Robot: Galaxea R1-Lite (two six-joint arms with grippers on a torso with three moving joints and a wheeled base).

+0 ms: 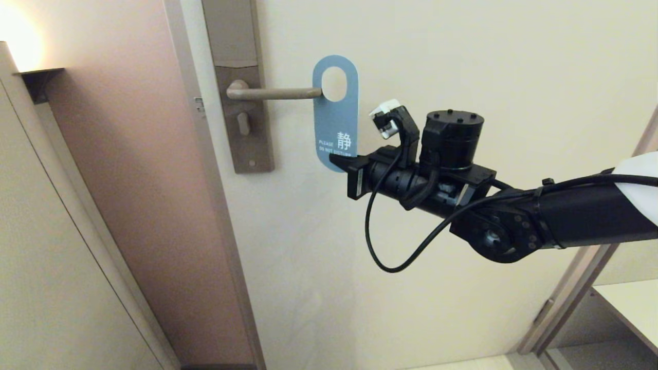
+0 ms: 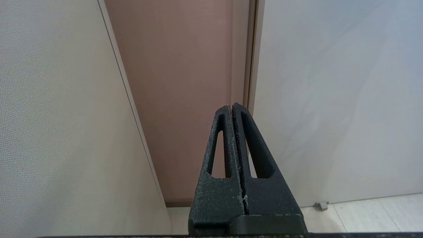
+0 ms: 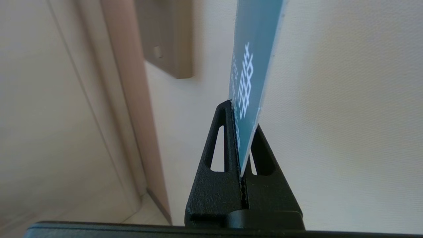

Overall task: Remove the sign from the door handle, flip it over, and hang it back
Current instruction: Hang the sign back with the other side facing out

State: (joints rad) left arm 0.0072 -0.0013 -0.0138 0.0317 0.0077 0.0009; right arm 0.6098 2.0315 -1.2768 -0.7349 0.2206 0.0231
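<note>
Closest to you is your right arm, reaching in from the right across the cream door (image 1: 462, 61), a loop of black cable hanging below its wrist. Your right gripper (image 1: 340, 163) is clamped on the bottom edge of the sign (image 1: 336, 115); in the right wrist view the two black fingers (image 3: 219, 145) pinch the thin card between them, blue face with white lettering turned towards the camera. The sign stands upright, blue side out, reading "PLEASE DO NOT DISTURB" beside a large white character near its lower end. Its oval hole is at the top, level with the rounded tip of the door handle (image 1: 275, 93); the tip meets the hole's edge, and you cannot tell whether it has passed inside. The handle runs level from its tall brownish backplate (image 1: 241, 103), which also carries a keyhole cover below the lever. Your left gripper (image 2: 231, 109) is seen only in its own wrist view, its fingers pressed flat together on nothing, pointing at the seam between the door and a pinkish-brown wall panel (image 2: 178, 82) near the floor.
</note>
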